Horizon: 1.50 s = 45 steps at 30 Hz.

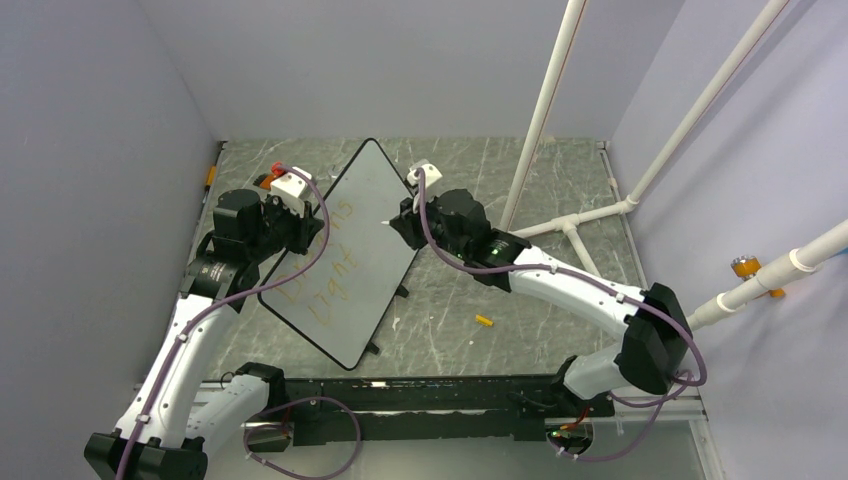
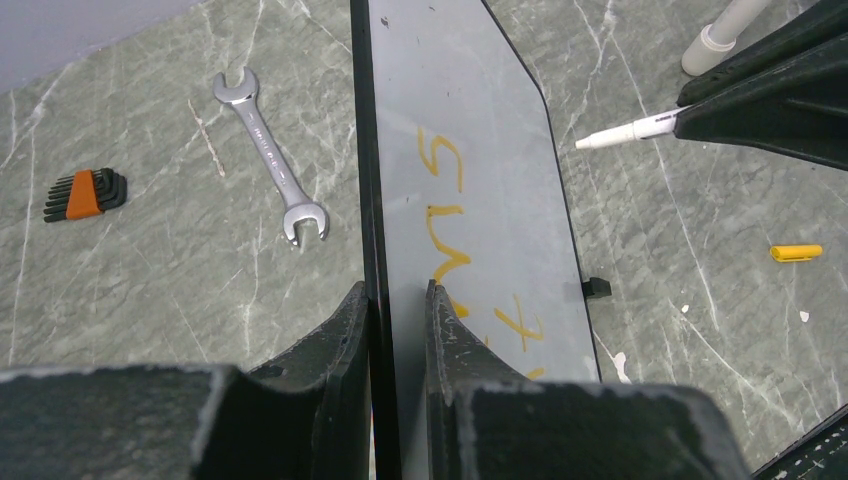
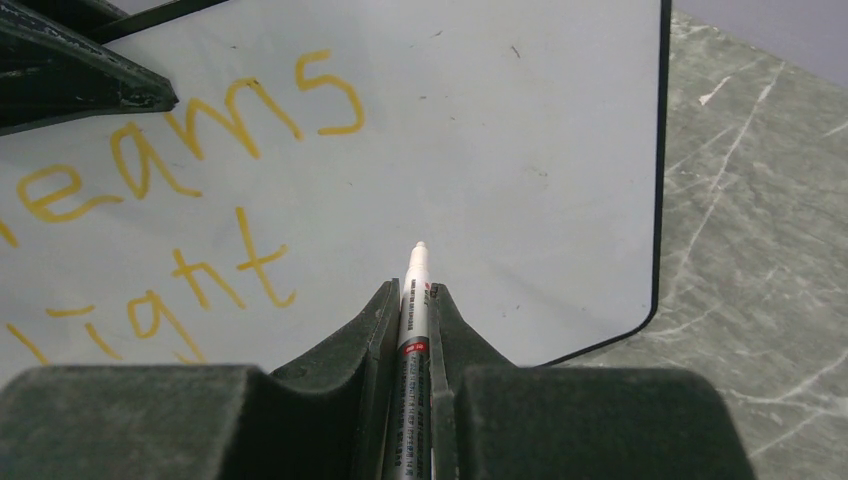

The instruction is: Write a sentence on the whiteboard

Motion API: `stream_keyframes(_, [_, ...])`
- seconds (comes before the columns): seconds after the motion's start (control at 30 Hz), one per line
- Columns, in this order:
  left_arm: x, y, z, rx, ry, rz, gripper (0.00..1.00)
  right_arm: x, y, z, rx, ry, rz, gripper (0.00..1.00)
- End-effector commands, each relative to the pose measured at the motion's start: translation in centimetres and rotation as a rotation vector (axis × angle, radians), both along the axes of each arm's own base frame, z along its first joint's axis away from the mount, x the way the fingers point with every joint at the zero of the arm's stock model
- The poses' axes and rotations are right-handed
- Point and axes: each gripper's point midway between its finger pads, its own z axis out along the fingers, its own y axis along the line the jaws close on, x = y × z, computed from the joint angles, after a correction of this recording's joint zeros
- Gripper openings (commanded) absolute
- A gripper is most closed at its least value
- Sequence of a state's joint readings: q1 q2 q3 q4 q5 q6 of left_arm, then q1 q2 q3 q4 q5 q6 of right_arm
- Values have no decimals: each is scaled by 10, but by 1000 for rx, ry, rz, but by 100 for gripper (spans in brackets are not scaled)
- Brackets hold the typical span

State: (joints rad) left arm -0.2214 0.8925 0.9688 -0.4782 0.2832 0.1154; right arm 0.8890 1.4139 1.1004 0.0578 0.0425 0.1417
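on the white black-rimmed whiteboard (image 1: 378, 225), held tilted over the grey table (image 1: 490, 290) by the left fingers (image 2: 434, 305) clamped on its edge, the orange-yellow sentence (image 3: 215, 125) reads "dreams light", seemingly unfinished, right fingers (image 3: 383, 312) gripping a white marker (image 3: 415, 300) near its blank part.

Whiteboard (image 1: 345, 250) sat diagonally on table (image 1: 540, 300). Wrench (image 2: 271, 160) and hex-key set (image 2: 85, 193) lay beside its left edge, hex-key set farther out. Marker cap (image 1: 484, 321) lay right of board.
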Motion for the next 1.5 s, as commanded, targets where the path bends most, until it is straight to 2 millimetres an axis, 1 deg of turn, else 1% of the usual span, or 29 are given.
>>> stream_keyframes(0.0, [-26,-4,-47,86,158,-90,0,7,14,33,82,-54,56,0])
stream_keyframes(0.07, [-26,-4,-47,87,159,-89,0,8,20,36,99,-56,83,0])
stream_keyframes(0.17, [-26,-3,-48,87,162,-89,0,9,27,36,116,-54,122,0])
stream_keyframes(0.27, [-26,-4,-48,88,164,-89,0,13,32,32,122,-46,145,0])
stream_keyframes(0.33, [-25,-4,-48,89,163,-88,0,17,33,30,125,-45,155,0])
stream_keyframes(0.57, [-25,-4,-49,88,166,-89,0,17,40,30,156,-37,210,0])
stream_keyframes(0.83, [-24,-4,-49,89,168,-90,0,19,46,19,164,-16,222,0])
stream_keyframes(1.03, [-24,-4,-50,90,170,-89,0,20,47,10,159,1,221,0])
stream_keyframes(1.3, [-24,-4,-51,91,175,-87,0,18,43,-5,154,33,209,0])
stream_keyframes(1.33, [-24,-4,-51,91,175,-88,0,16,42,-10,149,45,206,0])
stream_keyframes(1.47, [-24,-3,-51,91,173,-87,0,12,37,-21,144,66,197,0])
